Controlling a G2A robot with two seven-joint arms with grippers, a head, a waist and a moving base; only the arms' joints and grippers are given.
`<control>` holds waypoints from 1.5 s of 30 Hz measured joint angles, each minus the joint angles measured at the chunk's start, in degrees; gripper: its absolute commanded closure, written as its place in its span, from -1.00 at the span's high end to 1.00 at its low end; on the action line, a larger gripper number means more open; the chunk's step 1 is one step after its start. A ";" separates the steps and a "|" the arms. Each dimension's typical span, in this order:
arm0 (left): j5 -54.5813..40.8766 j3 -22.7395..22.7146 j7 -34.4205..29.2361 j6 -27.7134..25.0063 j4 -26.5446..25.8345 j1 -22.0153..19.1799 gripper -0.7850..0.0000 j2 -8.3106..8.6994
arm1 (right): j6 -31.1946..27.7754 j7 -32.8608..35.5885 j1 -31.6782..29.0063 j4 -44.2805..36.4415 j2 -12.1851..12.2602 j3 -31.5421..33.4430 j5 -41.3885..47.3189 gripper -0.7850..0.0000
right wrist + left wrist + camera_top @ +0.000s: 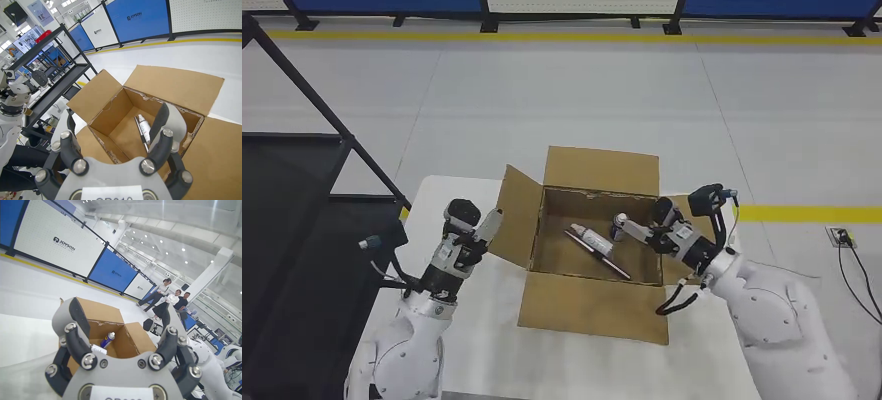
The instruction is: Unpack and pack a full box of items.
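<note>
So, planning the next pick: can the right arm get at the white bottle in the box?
Probably yes. The right tool hangs open over the box, flaps folded out; the white bottle lies uncovered on its floor, a slim rod beside it.

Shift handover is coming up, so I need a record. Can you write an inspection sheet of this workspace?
surface: white table, carrying the box.
job's things: cardboard box, flaps open; inside, a white bottle beside a slim dark rod, and a blue spray can near a corner.
clutter: nothing seen.
grippers: left gripper by the left flap, right gripper at the box's right edge; both jaws open, empty.
cables: black loop at the right wrist; floor cable.
surroundings: black rack, yellow floor line.
</note>
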 measured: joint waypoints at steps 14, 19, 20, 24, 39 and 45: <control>-2.40 -0.30 -0.07 2.70 1.80 -0.61 1.00 0.22 | 3.55 14.17 13.44 8.16 -1.52 -15.46 -12.13 1.00; -5.22 -2.41 -1.45 4.84 4.21 -1.79 1.00 0.71 | 11.31 19.60 20.80 15.75 -3.29 -22.95 -16.69 1.00; -5.99 -2.93 -1.75 4.94 4.59 -1.83 1.00 0.85 | 13.82 20.48 22.27 17.72 -3.79 -24.43 -17.65 1.00; -10.19 -4.05 -2.93 5.58 5.38 -1.75 1.00 1.17 | 22.89 23.55 26.45 23.84 -5.46 -28.78 -21.02 1.00; -13.12 -5.01 -4.91 5.55 5.28 -1.83 1.00 1.51 | 30.09 19.36 34.90 43.34 -10.67 -35.51 -19.64 1.00; -13.13 -5.02 -4.91 5.55 5.28 -1.83 1.00 1.51 | 30.19 14.49 35.49 48.06 -11.67 -35.20 -18.92 0.93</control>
